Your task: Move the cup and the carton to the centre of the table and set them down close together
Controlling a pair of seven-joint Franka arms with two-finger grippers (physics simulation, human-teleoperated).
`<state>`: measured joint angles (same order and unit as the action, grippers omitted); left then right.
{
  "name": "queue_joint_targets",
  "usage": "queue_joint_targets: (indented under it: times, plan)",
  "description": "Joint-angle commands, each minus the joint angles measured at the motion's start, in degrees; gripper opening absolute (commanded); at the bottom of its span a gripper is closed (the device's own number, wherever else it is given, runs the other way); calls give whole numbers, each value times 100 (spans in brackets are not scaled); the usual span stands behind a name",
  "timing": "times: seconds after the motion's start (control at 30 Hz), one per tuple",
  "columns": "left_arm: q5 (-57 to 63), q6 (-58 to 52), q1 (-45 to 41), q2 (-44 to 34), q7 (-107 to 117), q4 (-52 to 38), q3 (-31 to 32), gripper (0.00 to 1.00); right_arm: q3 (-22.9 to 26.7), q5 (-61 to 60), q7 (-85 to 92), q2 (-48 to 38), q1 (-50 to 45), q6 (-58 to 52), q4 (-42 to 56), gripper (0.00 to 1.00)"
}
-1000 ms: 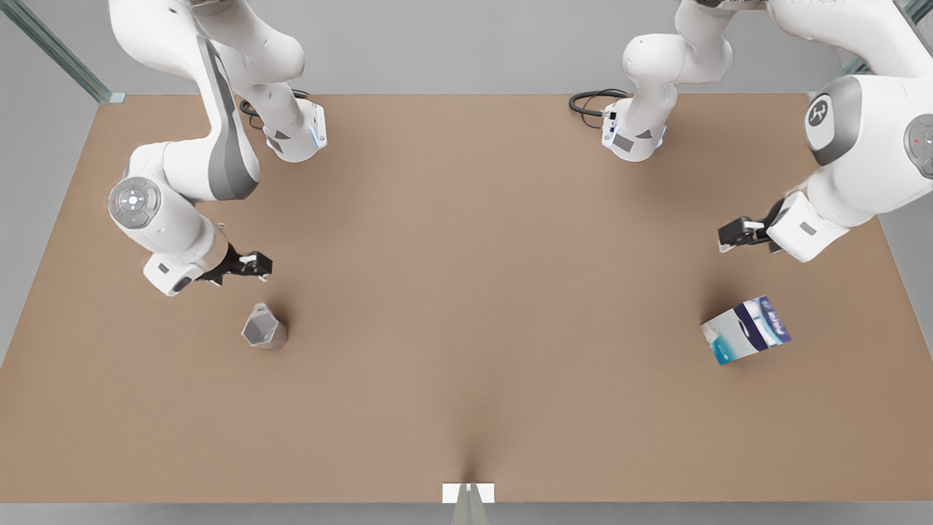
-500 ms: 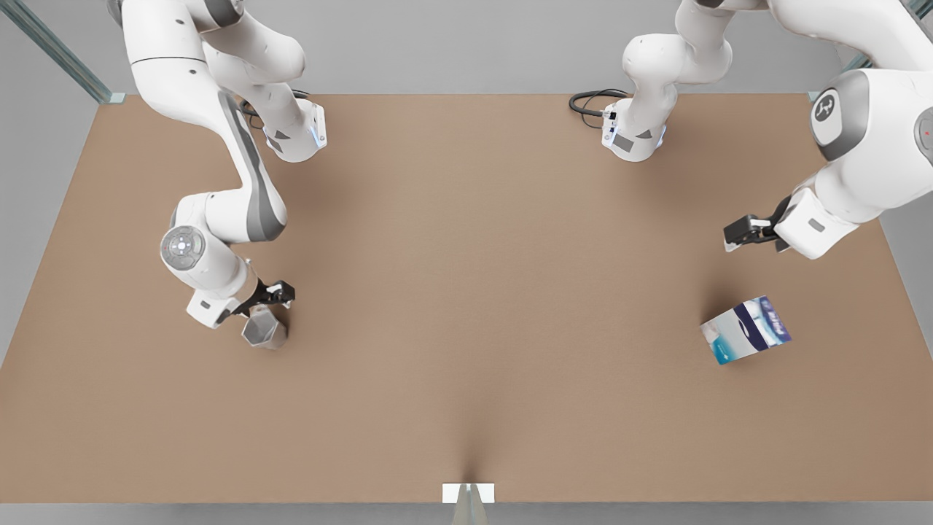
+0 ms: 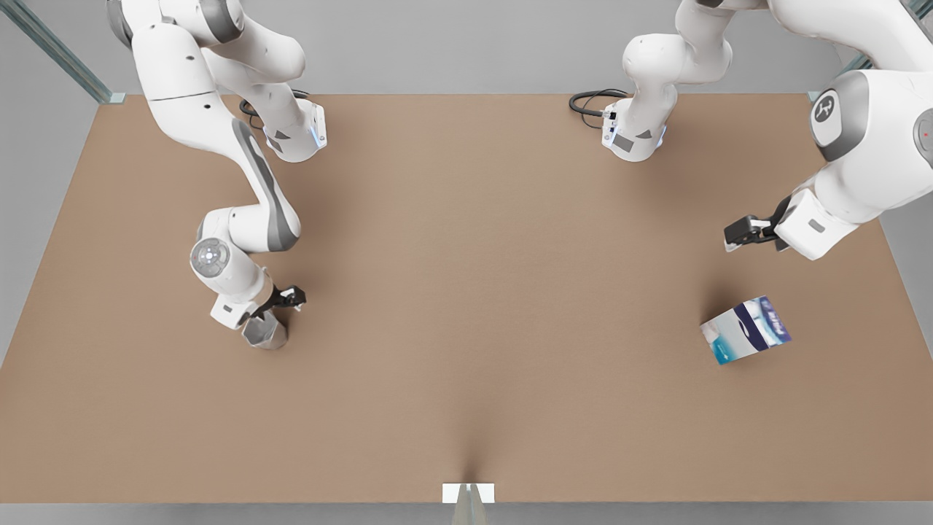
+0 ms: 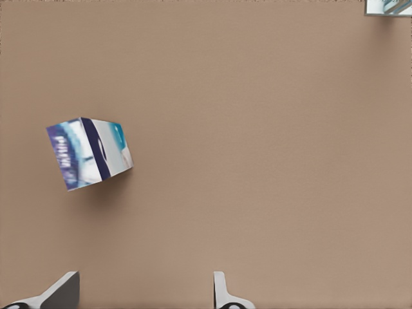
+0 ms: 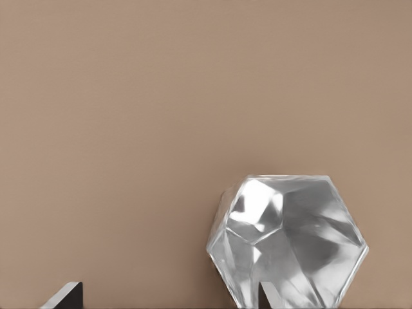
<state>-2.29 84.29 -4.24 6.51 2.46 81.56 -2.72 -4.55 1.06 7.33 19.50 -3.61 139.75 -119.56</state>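
Brown tabletop (image 3: 466, 292), grey surround. Carton (image 3: 746, 329) near the front view's right side, tilted, standing free. Cup (image 3: 264, 332) toward the front view's left. Left tool (image 3: 742, 232) hovers beyond the carton, fingers spread apart. Right tool (image 3: 280, 306) low at the cup, fingers parted, one across its rim.
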Motion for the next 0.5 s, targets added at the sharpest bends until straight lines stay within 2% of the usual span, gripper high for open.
queue_joint_targets:
  times: [0.0, 0.33, 0.37, 0.4, 0.43, 0.47]
  plan:
    - [1, 0, 3, 0, 0, 0, 0, 100, -2, -1, -3, 19, 0, 0, 12, 100]
    - [1, 9, 3, 17, -70, 0, -18, 100, 33, -10, -3, 362, -52, 351, 223, 100]
    - [1, 18, 11, 26, -79, 0, -26, 100, 60, -10, -3, 441, -52, 440, 223, 80]
    - [1, 26, 11, 35, -88, 0, -35, 100, 86, 8, -3, 493, -44, 659, 197, 75]
    - [-8, 26, 11, 35, -88, 0, -88, 100, 297, 25, 6, 617, -210, 853, 205, 75]
    - [-8, 9, 11, 35, -88, 0, -88, 100, 306, 25, 6, 634, -246, 853, 223, 58]
